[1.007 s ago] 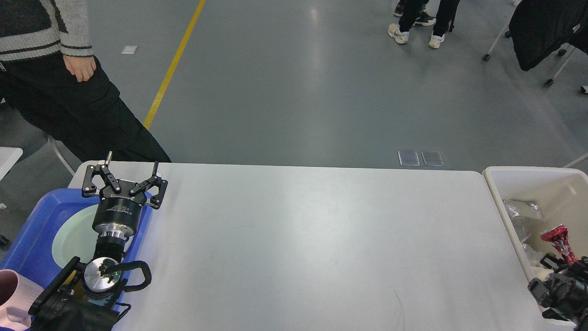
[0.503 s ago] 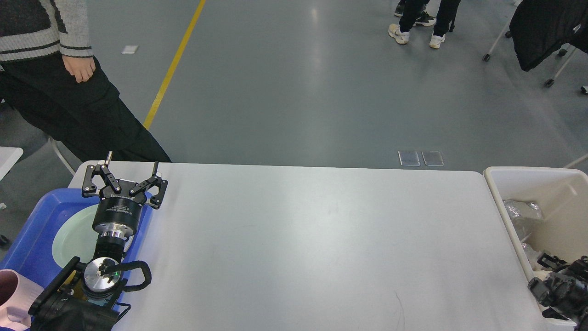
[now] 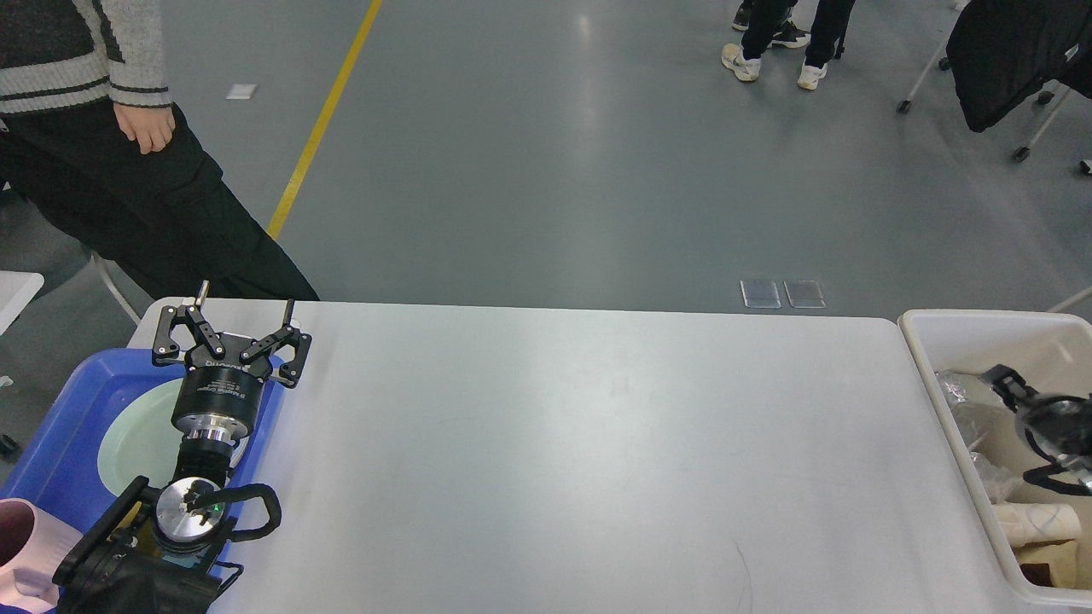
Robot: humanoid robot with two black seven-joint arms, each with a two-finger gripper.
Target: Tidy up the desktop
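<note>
The desktop [image 3: 554, 452] fills the middle, a white surface. The left hand [image 3: 242, 321] hangs with fingers spread wide, empty, over the blue tray [image 3: 60, 426] at its left edge. The right hand [image 3: 1007, 384] is blurred inside the cream bin [image 3: 947, 328]; its state I cannot tell.

Your right gripper [image 3: 1007, 381] is motion-blurred over the bin [image 3: 938, 328]; finger spacing unreadable. Bin contents indistinct. Pink item [image 3: 21, 546] cropped at left edge.
</note>
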